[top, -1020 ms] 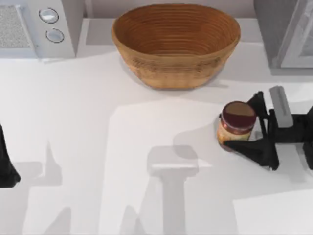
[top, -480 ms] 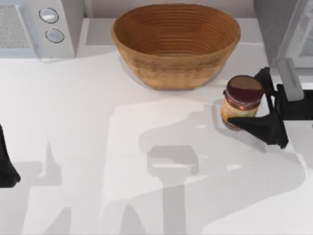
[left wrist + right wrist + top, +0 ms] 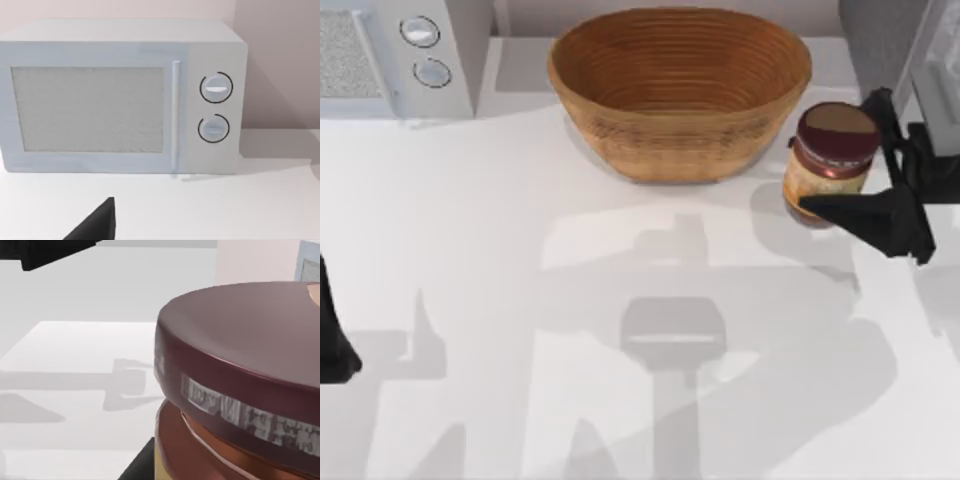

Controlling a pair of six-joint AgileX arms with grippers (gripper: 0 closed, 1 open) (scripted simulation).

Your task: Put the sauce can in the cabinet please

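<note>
Right tool (image 3: 865, 160) sits at the right side of the desk (image 3: 620, 330), fingers closed on the sauce can (image 3: 830, 165), one black finger (image 3: 865, 215) along the can's near side, the other by its far side. Arm body runs off the top view's right edge. The can is upright, just right of the wicker basket (image 3: 680, 90), near the front of the cabinet (image 3: 900, 50). Whether the can's base touches the desk cannot be told from above.

Cabinet is cut off at the top-right corner: a dark grey side and part of a pale framed door show.

Right wrist view: the maroon lid (image 3: 240, 365) is very close, the can's lower body cut off. A band of pale lettering runs round the lid's side; not legible. Orange label below, no text readable.

Left tool (image 3: 335, 340) is parked at the desk's left edge, mostly out of frame; finger spread cannot be told. Left wrist view shows one black fingertip (image 3: 97, 222) and a white microwave (image 3: 120, 95) with two round knobs (image 3: 216, 87), which stands at the desk's far-left corner.
</note>
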